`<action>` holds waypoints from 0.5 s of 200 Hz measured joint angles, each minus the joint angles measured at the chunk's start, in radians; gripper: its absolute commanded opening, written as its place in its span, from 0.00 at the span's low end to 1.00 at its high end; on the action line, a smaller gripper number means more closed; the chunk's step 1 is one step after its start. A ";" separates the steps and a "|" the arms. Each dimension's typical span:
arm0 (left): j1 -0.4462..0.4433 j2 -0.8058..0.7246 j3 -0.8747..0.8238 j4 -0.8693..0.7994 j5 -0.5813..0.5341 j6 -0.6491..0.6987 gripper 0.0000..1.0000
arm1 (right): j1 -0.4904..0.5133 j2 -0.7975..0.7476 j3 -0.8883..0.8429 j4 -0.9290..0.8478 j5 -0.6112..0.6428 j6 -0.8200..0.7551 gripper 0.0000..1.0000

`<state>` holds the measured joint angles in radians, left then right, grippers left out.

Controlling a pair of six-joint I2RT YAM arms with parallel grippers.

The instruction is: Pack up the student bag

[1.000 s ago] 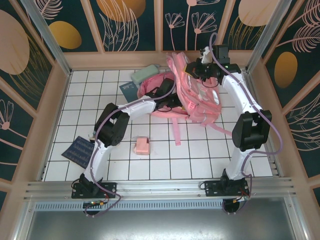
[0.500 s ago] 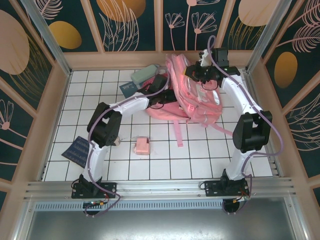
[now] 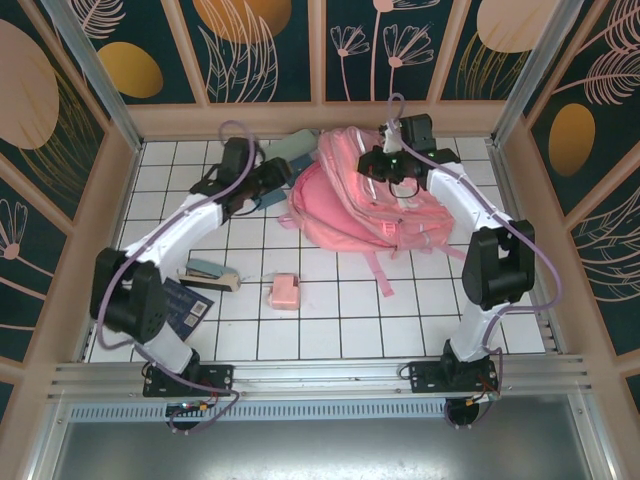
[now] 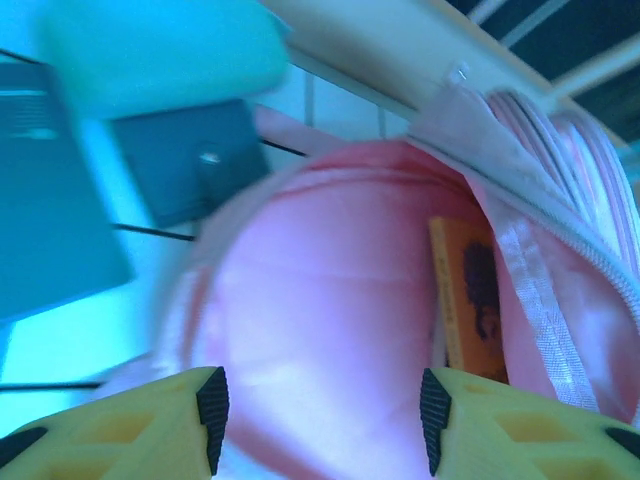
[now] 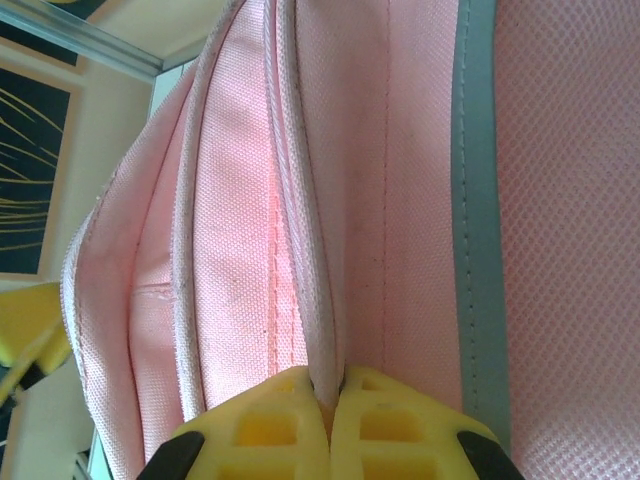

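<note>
Right gripper (image 5: 330, 388) clamps student bag (image 3: 345, 215) rim open; left gripper (image 4: 322, 410), jaws apart, empty, swings away left from the bag.

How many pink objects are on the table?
2: the student bag at back centre, and a small pink box on the tiles in front of it. More may hide inside the bag.

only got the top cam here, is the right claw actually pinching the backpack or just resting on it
observer: pinching. On the right wrist view the right claw is shut on a piped seam of the student bag, with fabric caught between the fingertips.
operator: ok, anything inside the bag yet
observer: yes. The left wrist view looks into the bag's open mouth, and an orange book is inside.
</note>
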<state>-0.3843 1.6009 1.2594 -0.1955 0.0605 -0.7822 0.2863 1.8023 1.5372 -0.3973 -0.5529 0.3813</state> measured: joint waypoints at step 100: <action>0.354 -0.324 -0.412 -0.367 -0.304 -0.192 0.35 | 0.039 0.011 -0.060 0.082 0.037 0.001 0.15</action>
<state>-0.0307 1.2766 0.8471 -0.5621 -0.2440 -0.9741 0.3248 1.8137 1.4773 -0.3157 -0.5159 0.3824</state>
